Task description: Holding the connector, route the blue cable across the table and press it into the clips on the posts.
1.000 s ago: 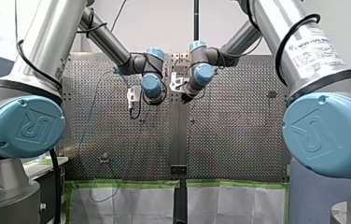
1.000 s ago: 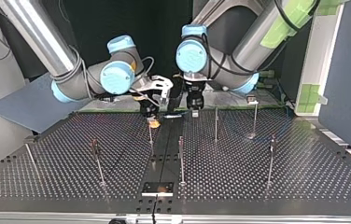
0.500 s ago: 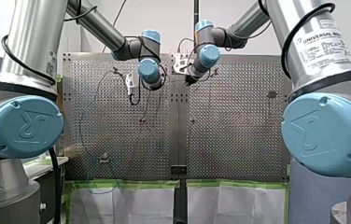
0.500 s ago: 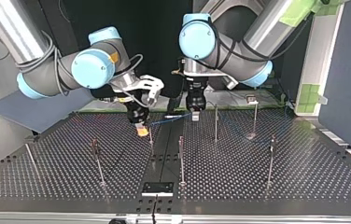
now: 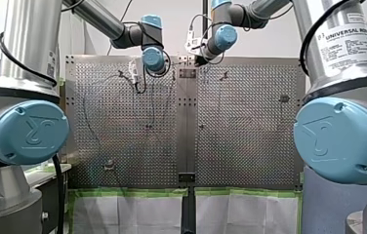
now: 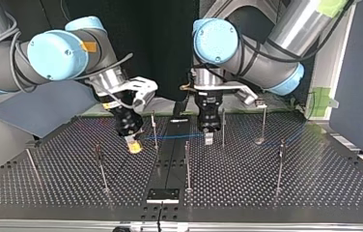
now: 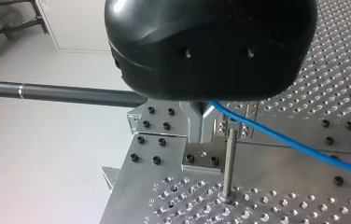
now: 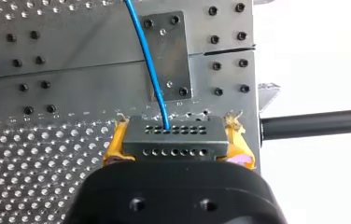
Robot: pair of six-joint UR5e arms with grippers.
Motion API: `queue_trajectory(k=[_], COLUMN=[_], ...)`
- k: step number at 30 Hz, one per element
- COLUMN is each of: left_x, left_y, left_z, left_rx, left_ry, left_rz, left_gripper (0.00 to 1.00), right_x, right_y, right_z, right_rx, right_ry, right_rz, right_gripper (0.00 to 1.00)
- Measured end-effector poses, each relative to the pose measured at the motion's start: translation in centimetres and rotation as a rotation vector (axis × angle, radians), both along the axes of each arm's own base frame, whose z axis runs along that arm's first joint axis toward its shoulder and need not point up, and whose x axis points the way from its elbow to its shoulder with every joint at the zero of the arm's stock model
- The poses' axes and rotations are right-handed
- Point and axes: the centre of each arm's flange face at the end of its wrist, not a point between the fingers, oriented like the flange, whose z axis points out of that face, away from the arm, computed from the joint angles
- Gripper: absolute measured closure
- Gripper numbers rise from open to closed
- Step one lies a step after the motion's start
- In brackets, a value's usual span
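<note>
Perforated metal forms the worktop [image 6: 54, 193]. In the top view my right arm [image 6: 49, 53] comes in at the left and my left arm [image 6: 261, 63] at the right. Both reach down near the middle of the worktop, on the side closer to their bases.

At the end of the tilted wrist, my right pincer [image 6: 132, 144] hangs just above the holes. Its yellow pads [image 8: 114, 147] are clamped on the two ends of the connector [image 8: 173, 144]. Pointing straight down, my left pincer [image 6: 208, 138] is closed around the blue cable [image 6: 174, 137], which comes out from between its metal fingers [image 7: 197, 126].

Thin upright posts [image 6: 187, 164] stand scattered over the worktop. One of them is just beside the left pincer.

The cable runs taut and nearly level from one pincer to the other, clear of the worktop. It crosses another post between the two pincers, and I cannot tell whether it sits in a clip there. In the left wrist view it goes on past the pincer and slants away over the smooth, bolted middle strip.

In the right wrist view the cable leaves a hole in the upper row of the dark, many-holed connector. From there it passes over a small screwed plate [image 8: 166, 56].
</note>
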Motion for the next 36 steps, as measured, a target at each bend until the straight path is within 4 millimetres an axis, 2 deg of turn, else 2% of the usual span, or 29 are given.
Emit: queue_trajectory(k=[4, 12, 24, 31, 36], left_x=[1.3, 3.8, 6.2, 8.6, 10.5], left_y=[-0.2, 0.2, 1.5, 1.6, 1.5], left_z=[-0.5, -3.2, -2.8, -3.7, -4.5], left_rx=[0.002, 0.019, 0.009, 0.012, 0.016], left_ry=[0.002, 0.029, -0.009, -0.003, 0.013], left_rz=[0.001, -0.004, -0.012, -0.01, -0.013], left_gripper=[1.0, 1.0, 1.0, 1.0, 1.0], right_x=[0.4, 1.0, 1.4, 1.5, 1.4], right_y=[-0.7, -1.9, -3.3, -4.6, -6.1], right_z=[-1.4, -3.5, -3.5, -3.7, -4.6], right_rx=[0.019, 0.041, 0.036, 0.035, 0.043], right_ry=[0.013, 0.028, 0.02, 0.015, 0.019], right_rz=[0.002, 0.013, 0.016, 0.009, -0.006], right_gripper=[1.0, 1.0, 1.0, 1.0, 1.0])
